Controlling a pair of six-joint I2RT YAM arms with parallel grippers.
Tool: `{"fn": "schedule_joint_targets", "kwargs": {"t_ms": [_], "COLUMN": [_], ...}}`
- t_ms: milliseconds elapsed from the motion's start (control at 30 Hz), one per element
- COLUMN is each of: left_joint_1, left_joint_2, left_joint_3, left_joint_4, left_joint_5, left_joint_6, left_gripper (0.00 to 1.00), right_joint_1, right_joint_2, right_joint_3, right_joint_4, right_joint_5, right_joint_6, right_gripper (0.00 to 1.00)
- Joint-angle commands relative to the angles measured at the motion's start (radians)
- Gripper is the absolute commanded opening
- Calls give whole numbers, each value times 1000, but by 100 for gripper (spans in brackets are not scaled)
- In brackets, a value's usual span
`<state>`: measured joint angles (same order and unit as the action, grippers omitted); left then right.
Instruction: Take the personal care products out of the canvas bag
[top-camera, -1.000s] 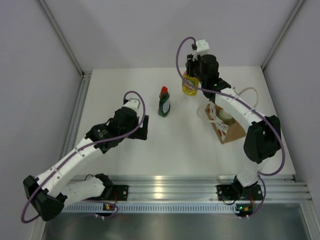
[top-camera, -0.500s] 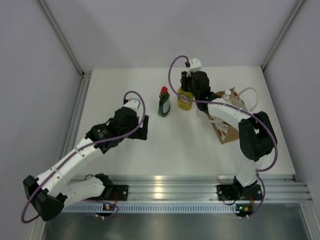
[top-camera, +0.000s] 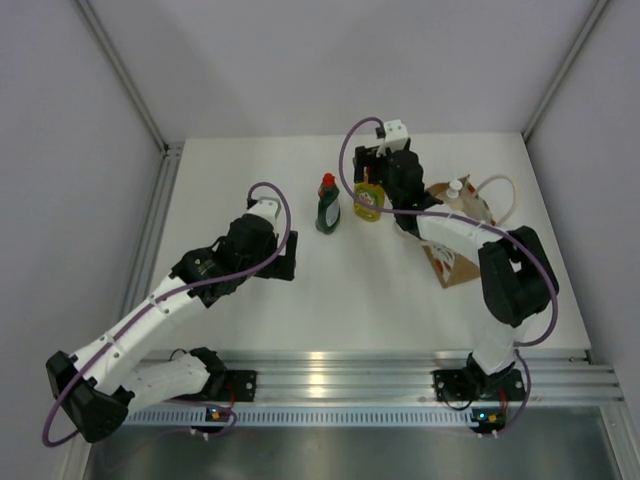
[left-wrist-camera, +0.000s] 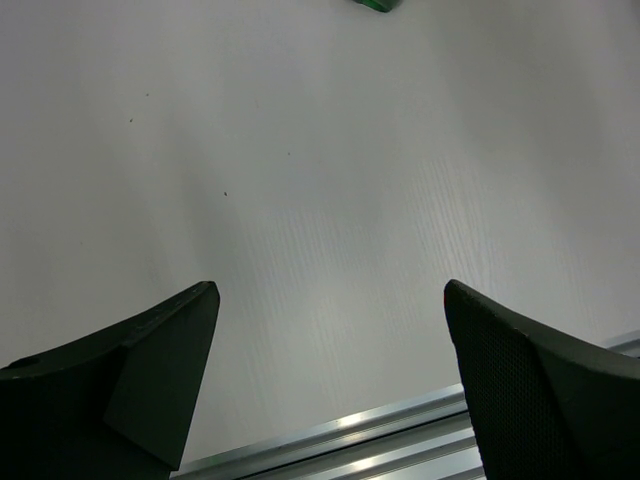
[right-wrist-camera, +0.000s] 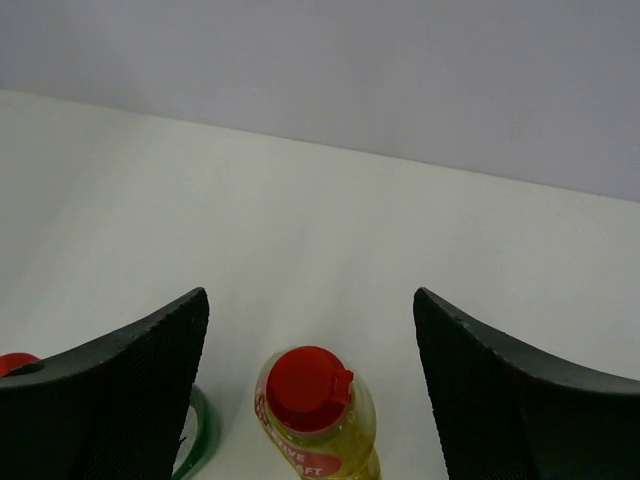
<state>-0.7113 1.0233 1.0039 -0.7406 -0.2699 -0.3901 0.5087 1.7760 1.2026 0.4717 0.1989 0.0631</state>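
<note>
Moved: yellow-green bottle (top-camera: 368, 203), down from mid-air onto table (top-camera: 240, 170), upright just beside dark green bottle (top-camera: 328, 205). Right gripper (right-wrist-camera: 310, 297): jaws wide apart, empty, above its cap. Left gripper (left-wrist-camera: 330, 290): jaws spread, empty. Canvas bag (top-camera: 462, 262): right of both bottles.

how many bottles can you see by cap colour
red cap: 2, the dark green bottle and the yellow-green bottle, both outside the canvas bag
white pump top: 1, the pump bottle poking out of the bag
total: 3 in view; the rest of the bag's inside is hidden
</note>
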Motion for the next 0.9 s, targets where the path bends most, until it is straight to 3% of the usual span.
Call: {"fn": "schedule_joint_targets", "kwargs": {"t_ms": [0, 233, 367, 567, 667, 867], "left_joint_1": [-1, -1, -2, -4, -4, -7], "left_joint_2": [-11, -37, -26, 18, 31, -21], "left_joint_3": [-4, 30, 56, 116, 130, 108], "left_joint_4": [41, 55, 84, 98, 106, 98], "left_joint_5": [9, 80, 138, 205, 241, 207], "left_joint_6": [7, -73, -108, -112, -109, -59], "left_gripper": [98, 98, 98, 98, 98, 98], "right_joint_1": [16, -9, -70, -188, -275, -372], "right_joint_2": [-98, -254, -435, -640, -697, -678], "right_joint_3": [18, 29, -37, -127, -172, -215], "right_joint_4": [81, -145, -379, -719, -833, -923], "right_joint_5": [5, 48, 115, 81, -11, -27], "right_joint_6": [-9, -5, 61, 99, 109, 139], "right_gripper": [81, 79, 79, 80, 82, 83]}}
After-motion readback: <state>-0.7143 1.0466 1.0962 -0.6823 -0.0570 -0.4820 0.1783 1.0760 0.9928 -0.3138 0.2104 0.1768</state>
